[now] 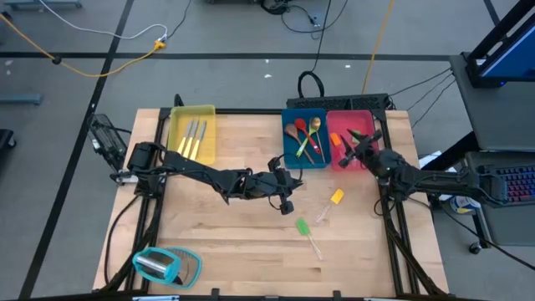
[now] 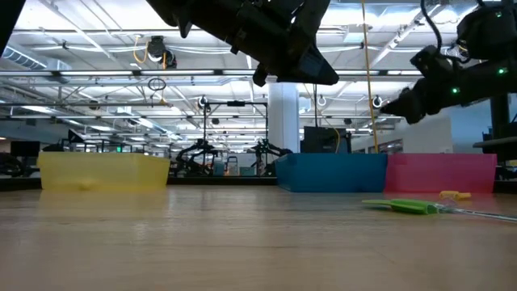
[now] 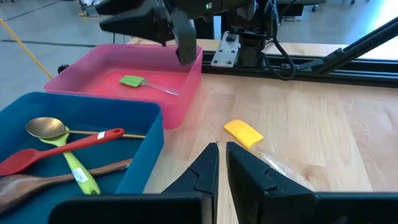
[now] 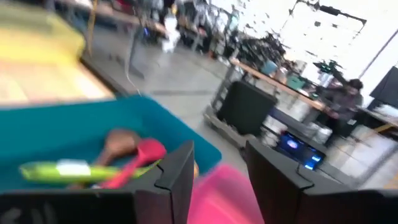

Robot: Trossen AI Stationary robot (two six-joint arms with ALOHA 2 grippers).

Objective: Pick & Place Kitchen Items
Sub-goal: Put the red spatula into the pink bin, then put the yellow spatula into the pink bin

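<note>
**Sorting in progress: right gripper open over pink tray, two spatulas outstanding**

Presently I am inspecting the table from left to right. The yellow tray [image 1: 191, 134] is holding the silver cutlery [image 1: 193, 136], grouped by kind. My left gripper [image 1: 285, 197] is hanging over mid-table with its fingers [image 3: 202, 172] pressed together on nothing, aimed toward the yellow-headed spatula [image 3: 242, 132]; I am judging it to be waiting there for a next pick. The blue tray [image 1: 304, 138] is carrying the spoons: wooden, red, green and gold [image 3: 45, 127], lying across one another. On the bare wood, the green-headed spatula [image 1: 304, 230] and the yellow-headed one are lying near each other, unsorted.

My right gripper [image 1: 354, 147] is hovering above the pink tray [image 1: 351, 119] with its fingers [image 4: 177, 167] standing apart and empty. A green-headed spatula [image 3: 134, 81] is lying inside that tray, directly beneath, which suggests a drop just made. The pink tray appears reserved for spatulas, so the two loose ones likely belong there.
</note>
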